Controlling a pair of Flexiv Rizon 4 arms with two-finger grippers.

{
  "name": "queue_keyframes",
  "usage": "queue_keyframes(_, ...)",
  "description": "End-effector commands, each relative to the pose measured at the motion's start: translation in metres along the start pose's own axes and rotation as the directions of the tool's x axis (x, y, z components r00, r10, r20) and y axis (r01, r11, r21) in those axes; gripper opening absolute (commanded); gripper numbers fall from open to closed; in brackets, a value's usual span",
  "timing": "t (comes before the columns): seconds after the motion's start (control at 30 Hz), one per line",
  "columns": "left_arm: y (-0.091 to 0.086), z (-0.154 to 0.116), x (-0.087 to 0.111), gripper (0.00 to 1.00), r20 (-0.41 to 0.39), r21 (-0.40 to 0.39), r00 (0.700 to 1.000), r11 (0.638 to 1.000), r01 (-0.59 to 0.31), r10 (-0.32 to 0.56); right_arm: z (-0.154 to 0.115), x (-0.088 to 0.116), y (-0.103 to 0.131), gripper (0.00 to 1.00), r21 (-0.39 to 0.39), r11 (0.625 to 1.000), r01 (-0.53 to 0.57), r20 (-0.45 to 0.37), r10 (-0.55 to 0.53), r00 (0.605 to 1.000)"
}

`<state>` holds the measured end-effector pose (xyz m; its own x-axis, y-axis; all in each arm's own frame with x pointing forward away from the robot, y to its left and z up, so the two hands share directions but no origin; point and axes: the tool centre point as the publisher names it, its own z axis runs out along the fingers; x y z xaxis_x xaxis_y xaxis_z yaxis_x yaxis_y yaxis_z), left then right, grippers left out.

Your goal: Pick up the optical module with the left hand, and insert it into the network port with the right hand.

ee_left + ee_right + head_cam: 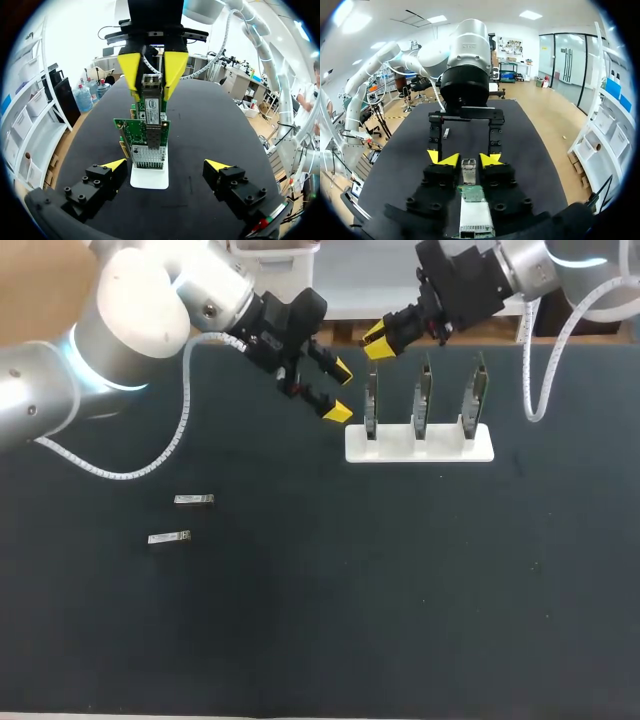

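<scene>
The optical module (152, 100) stands upright in the port of the nearest network card (142, 132), the left-most card (371, 405) of the rack. My right gripper (377, 343) is over that card's top. Its yellow fingertips (490, 160) flank the module (468, 170) with a thin gap on each side, so it is open. My left gripper (340, 391) hovers just left of the rack, wide open and empty. In the left wrist view its fingertips (114, 164) stand well apart, and the cards are lined up ahead of them.
A white rack base (440, 445) holds two more upright cards (424, 395) (477, 390) to the right. Two spare modules (194, 500) (169, 538) lie on the dark table at the left. The two grippers are close together above the rack's left end.
</scene>
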<state>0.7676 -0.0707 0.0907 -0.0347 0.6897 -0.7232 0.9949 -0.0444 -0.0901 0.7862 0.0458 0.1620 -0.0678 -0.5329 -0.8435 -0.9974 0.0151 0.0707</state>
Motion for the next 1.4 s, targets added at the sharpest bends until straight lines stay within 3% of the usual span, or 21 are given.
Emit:
queue_keyframes(0.03,0.002,0.000,-0.001,1.00,-0.004,0.004,1.000,1.000,0.001,-0.001,-0.005,-0.006,0.003,1.00,0.007,1.000,0.001,0.013,-0.001,1.000)
queue_keyframes(0.27,0.002,0.000,-0.001,1.00,-0.004,0.004,1.000,1.000,0.001,-0.001,-0.011,-0.013,0.003,1.00,-0.028,1.000,-0.005,0.047,0.006,0.999)
queue_keyframes(0.3,0.002,0.000,-0.001,1.00,-0.004,0.004,1.000,1.000,0.001,-0.001,-0.011,-0.013,0.003,0.29,-0.029,1.000,-0.006,0.046,0.008,0.999)
queue_keyframes(0.33,0.002,0.000,-0.001,1.00,-0.004,0.004,1.000,1.000,0.001,-0.001,-0.011,-0.012,0.003,0.00,-0.032,0.999,-0.008,0.044,0.009,0.999)
queue_keyframes(1.4,0.002,0.000,-0.001,1.00,-0.004,0.004,1.000,1.000,0.001,-0.001,0.008,0.013,-0.007,0.00,-0.048,0.998,-0.046,-0.021,0.045,0.999)
